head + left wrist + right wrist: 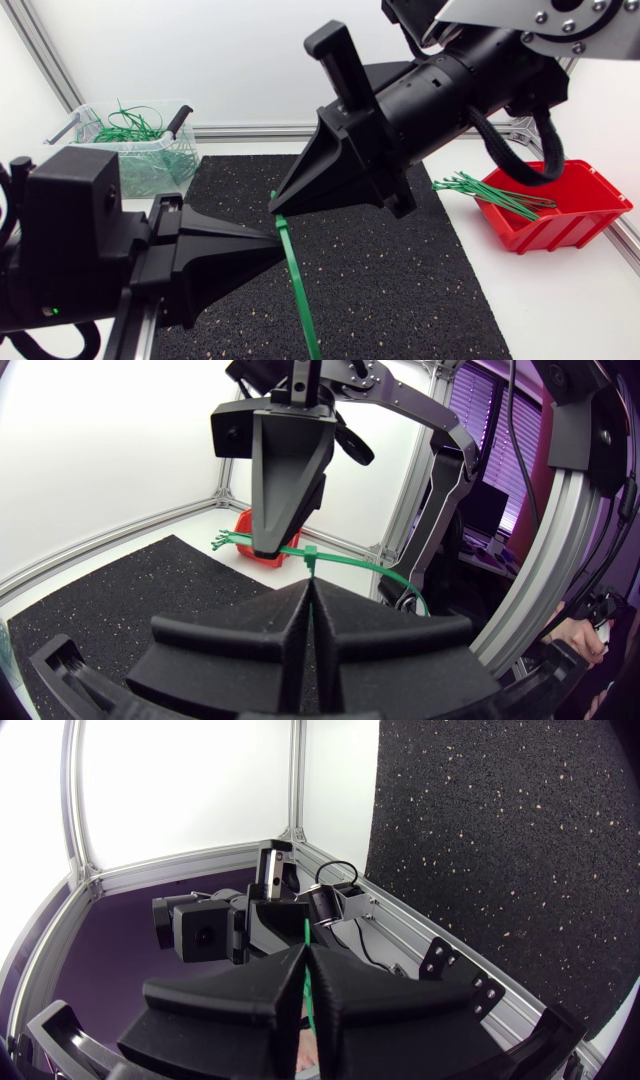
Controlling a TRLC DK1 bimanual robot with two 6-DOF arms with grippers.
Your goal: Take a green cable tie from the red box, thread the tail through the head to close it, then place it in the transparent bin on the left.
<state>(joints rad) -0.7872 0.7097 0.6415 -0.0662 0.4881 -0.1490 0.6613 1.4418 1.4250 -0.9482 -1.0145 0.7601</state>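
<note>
Above the black mat (400, 280), in the head view, the two grippers meet tip to tip. The left gripper (278, 243) is closed on the green cable tie (298, 290). The right gripper (277, 207) pinches its upper end, probably to pull the threaded tail further through the head. The long part hangs free towards the near edge of the surface. The transparent bin (150, 170) stands far left and the red box (575, 215) far right, both well apart, so there is open room between them.

In the left wrist view, the head of the green cable tie (350, 560) sits just above the closed left gripper (310, 588).

In the right wrist view, a green strip shows between the closed fingers of the right gripper (306, 952), and the left arm (205, 932) is close ahead.
</note>
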